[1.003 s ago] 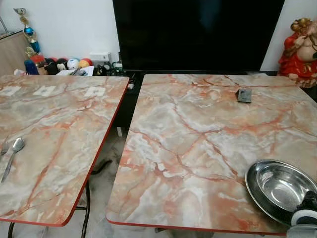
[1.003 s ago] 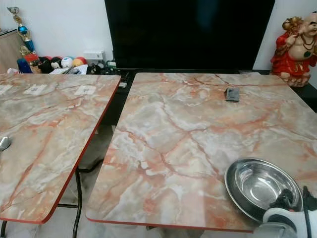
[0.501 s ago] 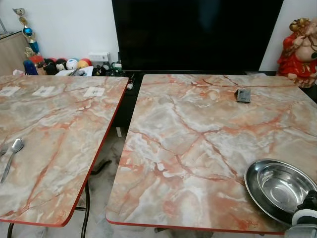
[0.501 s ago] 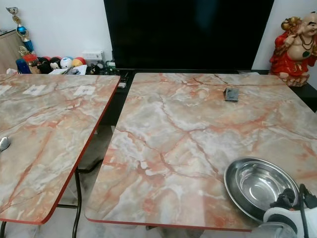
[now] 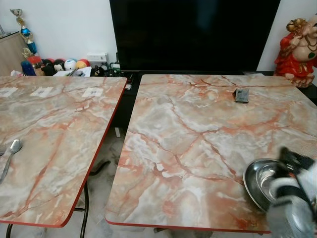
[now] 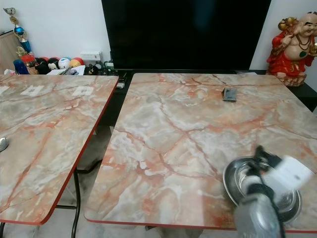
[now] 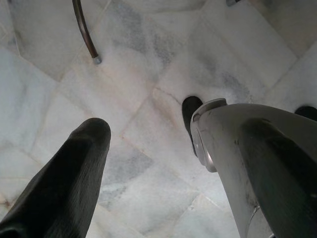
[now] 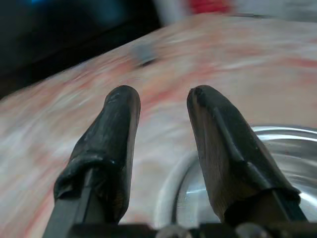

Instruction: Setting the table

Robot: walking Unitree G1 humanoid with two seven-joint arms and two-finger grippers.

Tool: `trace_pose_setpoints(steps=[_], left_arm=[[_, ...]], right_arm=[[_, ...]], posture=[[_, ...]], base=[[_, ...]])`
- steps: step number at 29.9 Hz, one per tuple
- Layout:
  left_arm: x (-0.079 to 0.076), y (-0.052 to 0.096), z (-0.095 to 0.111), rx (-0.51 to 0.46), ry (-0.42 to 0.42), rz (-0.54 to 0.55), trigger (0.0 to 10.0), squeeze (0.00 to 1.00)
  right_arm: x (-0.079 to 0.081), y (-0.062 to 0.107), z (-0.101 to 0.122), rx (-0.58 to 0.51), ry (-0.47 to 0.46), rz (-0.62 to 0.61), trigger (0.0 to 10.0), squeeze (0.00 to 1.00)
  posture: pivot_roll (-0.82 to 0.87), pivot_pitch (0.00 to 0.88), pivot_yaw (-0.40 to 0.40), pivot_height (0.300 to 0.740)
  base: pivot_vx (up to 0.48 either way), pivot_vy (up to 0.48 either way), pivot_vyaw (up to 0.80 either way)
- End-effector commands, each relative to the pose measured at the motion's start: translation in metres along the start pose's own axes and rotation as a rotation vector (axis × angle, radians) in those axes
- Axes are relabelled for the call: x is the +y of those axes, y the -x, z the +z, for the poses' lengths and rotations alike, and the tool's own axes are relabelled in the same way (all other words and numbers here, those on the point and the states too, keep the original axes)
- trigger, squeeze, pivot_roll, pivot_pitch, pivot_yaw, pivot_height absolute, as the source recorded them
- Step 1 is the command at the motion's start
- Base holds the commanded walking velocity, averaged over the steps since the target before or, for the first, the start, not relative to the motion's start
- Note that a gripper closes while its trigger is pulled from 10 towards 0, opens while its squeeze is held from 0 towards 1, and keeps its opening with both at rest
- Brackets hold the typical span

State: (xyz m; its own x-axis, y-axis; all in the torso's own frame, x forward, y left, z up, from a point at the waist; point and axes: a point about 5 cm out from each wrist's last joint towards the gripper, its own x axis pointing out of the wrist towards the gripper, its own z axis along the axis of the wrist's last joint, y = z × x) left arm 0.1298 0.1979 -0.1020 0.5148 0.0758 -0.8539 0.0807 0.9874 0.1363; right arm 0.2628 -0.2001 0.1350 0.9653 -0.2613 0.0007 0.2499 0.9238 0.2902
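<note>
1. Right eye view has the shiny round steel bowl [image 6: 237, 179] sitting at the near right corner of the right-hand marble-pattern bench with red edging [image 6: 188, 134].
2. Right gripper [image 8: 161, 106] is over the bowl, fingers apart with nothing between them. The arm is motion-blurred in the head views, so contact with the bowl is hard to call.
3. Small dark square object [image 5: 241, 95] lies at the far side of that same bench, well away from the bowl.
4. Metal spoon [image 5: 10, 156] rests on the second marble-pattern bench [image 5: 54, 129], far left of the bowl.
5. Left gripper [image 7: 148, 134] hangs over the pale marble floor [image 7: 148, 74], fingers spread wide, holding nothing.
6. Red laughing figurine [image 6: 292, 44] stands beyond the bowl's bench, beside the black TV screen [image 6: 185, 34].
</note>
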Motion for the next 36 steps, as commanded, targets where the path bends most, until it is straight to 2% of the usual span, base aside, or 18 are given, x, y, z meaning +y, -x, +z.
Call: trace_pose_setpoints(steps=[1, 5, 6, 7, 11, 17, 20, 24, 36], left_arm=[[-0.009, 0.003, -0.017, 0.066, 0.01, -0.026, 10.0, 0.0], [-0.008, 0.004, -0.018, 0.066, 0.027, -0.016, 10.0, 0.0], [-0.008, 0.004, -0.018, 0.066, 0.027, -0.016, 10.0, 0.0], [-0.008, 0.004, -0.018, 0.068, 0.029, -0.014, 10.0, 0.0], [-0.008, 0.004, -0.019, 0.072, 0.037, -0.014, 10.0, 0.0], [-0.006, 0.004, -0.021, 0.08, 0.054, -0.005, 10.0, 0.0], [-0.005, 0.004, -0.021, 0.084, 0.047, -0.006, 10.0, 0.0], [-0.005, 0.005, -0.022, 0.086, 0.041, -0.007, 10.0, 0.0], [-0.005, 0.005, -0.022, 0.085, 0.032, -0.007, 10.0, 0.0]], right_arm=[[0.014, -0.002, -0.011, 0.04, 0.043, 0.108, 10.0, 0.0], [0.035, -0.008, -0.018, 0.044, 0.092, 0.213, 10.0, 0.0], [0.035, -0.008, -0.018, 0.044, 0.092, 0.213, 10.0, 0.0], [0.045, -0.011, -0.024, 0.067, 0.107, 0.249, 10.0, 0.0], [0.054, -0.013, -0.029, 0.072, 0.115, 0.302, 10.0, 0.0], [0.054, -0.012, -0.03, 0.053, 0.134, 0.31, 10.0, 0.0], [0.052, -0.012, -0.032, 0.048, 0.168, 0.304, 10.0, 0.0], [0.048, -0.014, -0.032, 0.05, 0.115, 0.263, 10.0, 0.0], [0.06, -0.016, -0.035, 0.039, 0.102, 0.286, 10.0, 0.0]], posture=[[-0.07, 0.0, -0.013, 0.74], [-0.05, 0.0, -0.02, 0.74], [-0.05, 0.0, -0.02, 0.74], [-0.05, 0.0, -0.018, 0.74], [-0.04, 0.0, -0.019, 0.74], [-0.03, 0.0, -0.017, 0.74], [-0.04, 0.0, -0.014, 0.74], [-0.04, 0.0, -0.011, 0.74], [-0.03, 0.0, -0.01, 0.74]], base=[[0.0, 0.0, 0.0], [0.0, 0.0, 0.0], [0.0, 0.0, 0.0], [0.0, 0.0, 0.0], [0.0, 0.0, 0.0], [0.0, 0.122, 0.0], [0.0, 0.329, 0.8], [0.0, 0.329, 0.25], [0.0, 0.355, 0.0]])
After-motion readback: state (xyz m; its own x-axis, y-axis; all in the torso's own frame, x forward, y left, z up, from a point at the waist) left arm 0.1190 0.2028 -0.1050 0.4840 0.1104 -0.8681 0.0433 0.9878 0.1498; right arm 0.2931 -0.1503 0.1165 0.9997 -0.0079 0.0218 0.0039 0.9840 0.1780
